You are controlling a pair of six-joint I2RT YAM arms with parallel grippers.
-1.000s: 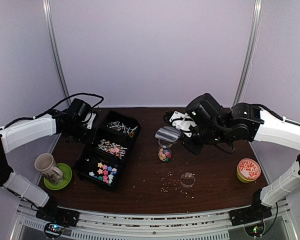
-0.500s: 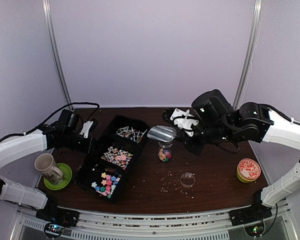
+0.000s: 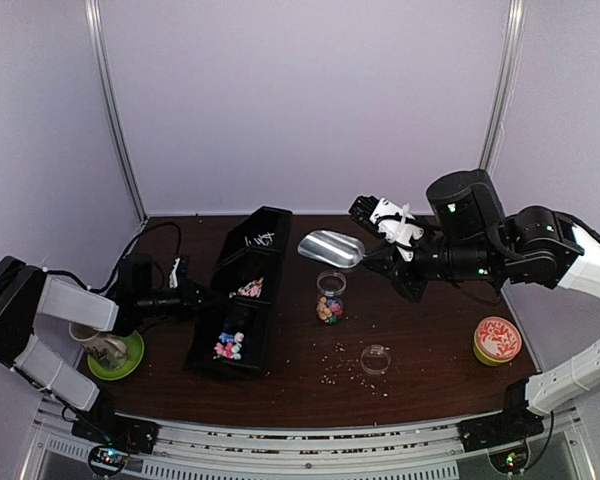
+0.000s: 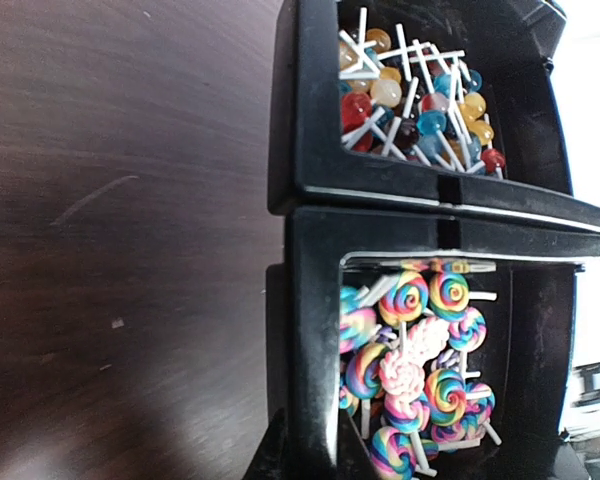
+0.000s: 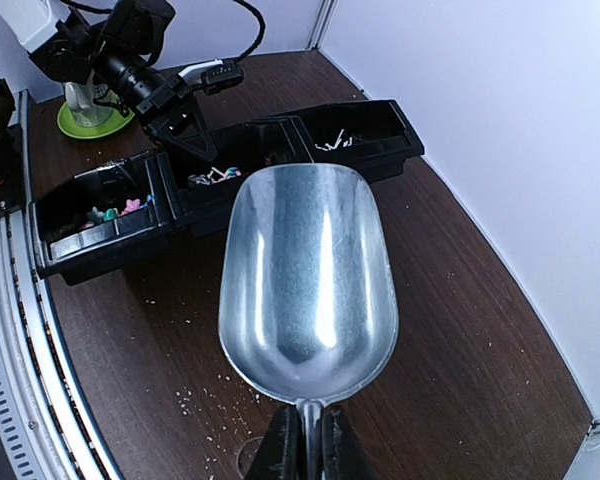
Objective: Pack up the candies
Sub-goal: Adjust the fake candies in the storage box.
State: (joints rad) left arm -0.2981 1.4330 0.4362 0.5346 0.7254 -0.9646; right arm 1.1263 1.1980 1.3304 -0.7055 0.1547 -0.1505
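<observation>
The empty scoop (image 5: 305, 280) hangs above and just behind the jar (image 3: 330, 300). Its handle is clamped in the right jaws and its mouth faces left. The candies (image 4: 420, 370) it has to reach lie left of the jar in the black tray (image 3: 212, 325). The tray's long axis runs from near-left to far-left of the jar, roughly across the scoop's line of approach. One compartment holds ball lollipops, the next swirl lollipops, and the nearest bright star pieces. A few coloured pieces sit in the jar.

The left jaws appear clamped on the tray's wall on the side away from the jar. The tray looks tipped up on that side, with its contents heaped against the jar-side wall. The right arm is nearer the jar, so scooping looks like its job.

A clear lid (image 3: 375, 358) lies on the table in front of the jar. A red-topped tin (image 3: 497, 340) stands well to the right. No writing is readable anywhere; the tin's top shows only a pale pattern.
</observation>
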